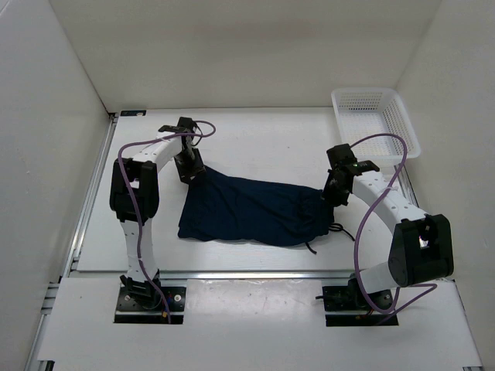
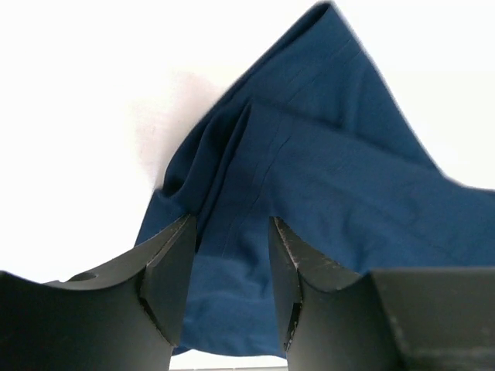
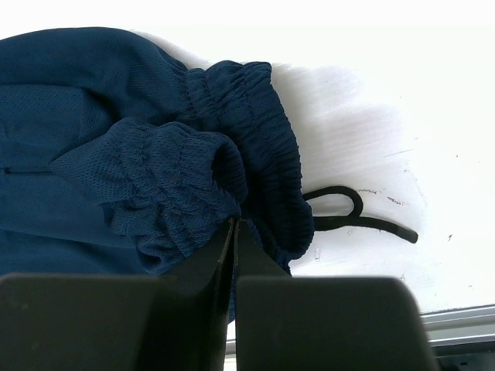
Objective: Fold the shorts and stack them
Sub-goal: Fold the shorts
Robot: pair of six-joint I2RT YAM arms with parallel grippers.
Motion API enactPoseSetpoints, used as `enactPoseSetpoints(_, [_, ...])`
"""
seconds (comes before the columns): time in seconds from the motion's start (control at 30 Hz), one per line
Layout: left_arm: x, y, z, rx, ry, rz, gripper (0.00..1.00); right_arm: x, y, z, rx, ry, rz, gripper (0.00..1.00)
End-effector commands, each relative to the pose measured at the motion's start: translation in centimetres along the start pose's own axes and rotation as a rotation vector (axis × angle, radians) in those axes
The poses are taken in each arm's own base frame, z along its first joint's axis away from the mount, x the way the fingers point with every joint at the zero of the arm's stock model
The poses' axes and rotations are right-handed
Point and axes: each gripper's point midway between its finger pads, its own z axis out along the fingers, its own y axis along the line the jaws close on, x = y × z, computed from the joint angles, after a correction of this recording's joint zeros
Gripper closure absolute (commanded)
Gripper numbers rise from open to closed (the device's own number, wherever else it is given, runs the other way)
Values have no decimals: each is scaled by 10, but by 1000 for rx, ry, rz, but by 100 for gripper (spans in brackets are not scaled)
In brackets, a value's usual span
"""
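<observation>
Top view: dark navy soft-fabric shorts spread mid white worktop; left jaws at hem corner, right jaws at waistband.
Left wrist: left jaws apart, straddling a hem fold, clamping nothing.
Right wrist: right jaws pinched shut on gathered waistband.
We judge a lift now drags one-sided; thin pinch may slip.

White left arm and right arm, black joints, looping purple cables.
</observation>
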Motion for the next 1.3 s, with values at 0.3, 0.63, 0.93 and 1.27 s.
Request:
enactPoseSetpoints(0.3, [-40, -18, 17, -6, -35, -5, 62, -25, 11, -10, -31, -71, -3, 99])
enactPoseSetpoints(0.63, [-48, -12, -69, 11, -213, -29, 90, -43, 16, -42, -54, -132, -13, 99])
enactPoseSetpoints(0.93, [-81, -13, -58, 47, -223, -59, 90, -83, 28, -21, 6, -171, -36, 99])
enactPoseSetpoints(1.27, [-84, -3, -53, -26, -201, -55, 12, -120, 36, -30, 20, -256, -30, 34])
